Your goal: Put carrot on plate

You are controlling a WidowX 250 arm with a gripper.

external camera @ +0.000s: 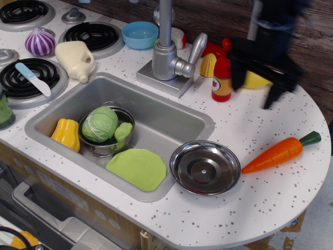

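The orange carrot [280,152] with a dark-green stem cap lies on the white counter at the right, tip pointing left. The light-green plate [137,168] lies in the sink's front right corner. My gripper [255,89] is a dark, motion-blurred shape above the counter at the back right, up and left of the carrot and apart from it. Its fingers [272,94] point down with a gap between them and nothing held.
A shiny silver dish [204,167] sits on the counter between plate and carrot. A pot with a cabbage [100,124] and a yellow pepper [66,134] are in the sink [171,117]. Faucet [166,52], red bottle [223,73] and corn stand behind. The counter edge curves close at the right.
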